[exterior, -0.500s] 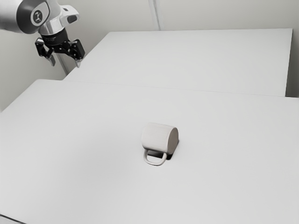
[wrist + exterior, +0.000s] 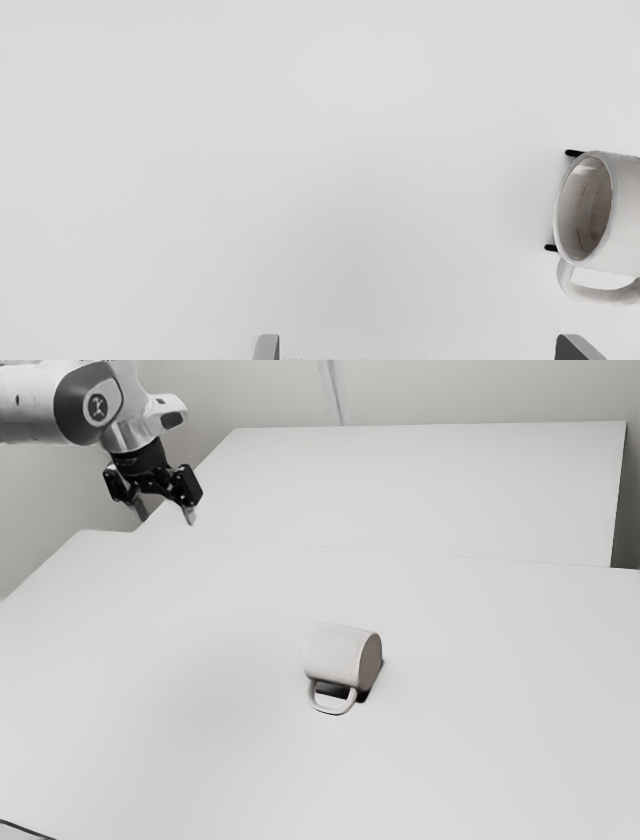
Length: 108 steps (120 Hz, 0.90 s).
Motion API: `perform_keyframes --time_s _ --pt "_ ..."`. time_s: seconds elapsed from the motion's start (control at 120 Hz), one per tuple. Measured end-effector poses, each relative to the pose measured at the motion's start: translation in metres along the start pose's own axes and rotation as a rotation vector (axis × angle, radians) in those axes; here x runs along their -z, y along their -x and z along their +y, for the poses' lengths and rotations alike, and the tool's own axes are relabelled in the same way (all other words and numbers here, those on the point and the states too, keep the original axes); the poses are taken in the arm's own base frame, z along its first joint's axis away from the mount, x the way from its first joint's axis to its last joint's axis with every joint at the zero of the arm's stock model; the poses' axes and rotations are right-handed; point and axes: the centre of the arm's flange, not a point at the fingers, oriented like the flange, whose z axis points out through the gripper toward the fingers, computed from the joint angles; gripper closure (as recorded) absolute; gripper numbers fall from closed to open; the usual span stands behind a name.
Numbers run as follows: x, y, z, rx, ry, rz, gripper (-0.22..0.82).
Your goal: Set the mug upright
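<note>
My gripper point(image 2: 166, 518) hangs high at the exterior view's upper left, well away from the mug, open with nothing between its fingers. A white mug point(image 2: 335, 654) lies on its side near the middle of the table, its base toward the exterior view's right and its handle toward the near edge. In the wrist view, the gripper point(image 2: 417, 347) has its fingertips wide apart. The mug point(image 2: 625, 215) appears there partly cut off, its hollow inside visible, beyond one fingertip.
The white table point(image 2: 180, 700) stretches under the mug. Behind it stands a second white surface point(image 2: 420, 490), with pale walls around. Small black strips point(image 2: 550, 247) stick out from beneath the mug.
My gripper has moved toward the exterior view's right and slightly lower. The mug lies as before.
</note>
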Motion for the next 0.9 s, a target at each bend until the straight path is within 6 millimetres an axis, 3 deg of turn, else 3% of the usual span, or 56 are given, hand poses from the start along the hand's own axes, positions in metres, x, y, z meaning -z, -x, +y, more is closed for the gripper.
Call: perform_keyframes --time_s 0.183,0.367,0.55,0.692,0.9 --pt "-0.070 -0.011 -0.001 0.105 0.300 -0.142 0.00" --pt "-0.139 -0.020 -0.022 0.227 0.506 -0.255 0.00" --pt "-0.206 -0.037 -0.008 0.283 0.672 -0.325 0.00" --pt "-0.239 -0.042 -0.001 0.309 0.749 -0.345 0.00" --pt "-0.273 -0.024 0.025 0.337 0.858 -0.411 0.00"
